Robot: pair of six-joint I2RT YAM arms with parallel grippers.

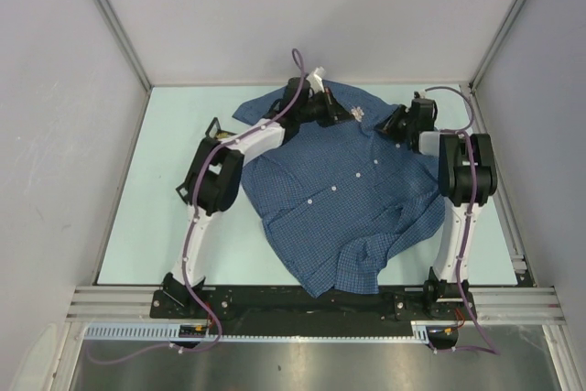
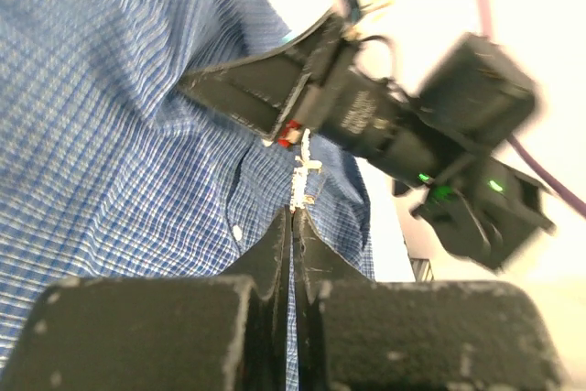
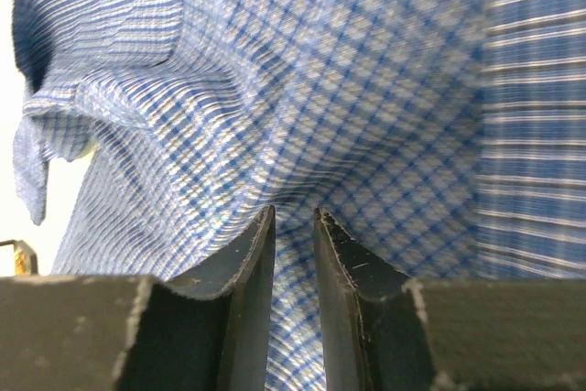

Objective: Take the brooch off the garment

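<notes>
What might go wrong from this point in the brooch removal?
1. The left tool is shut with its tips right at the brooch. If that hold is shallow, the tool may slip off when it pulls.
2. The right tool pinches only a small fold of the garment. The cloth could slide out and lift with the brooch, perhaps snagging or tearing at the pin.

The blue checked shirt (image 1: 348,199) lay spread on the pale surface (image 1: 156,217), collar at the far side. My left arm (image 1: 265,135) and right arm (image 1: 462,171) both reached there, jaws closing in from either side on the small pale brooch (image 1: 357,114).
</notes>
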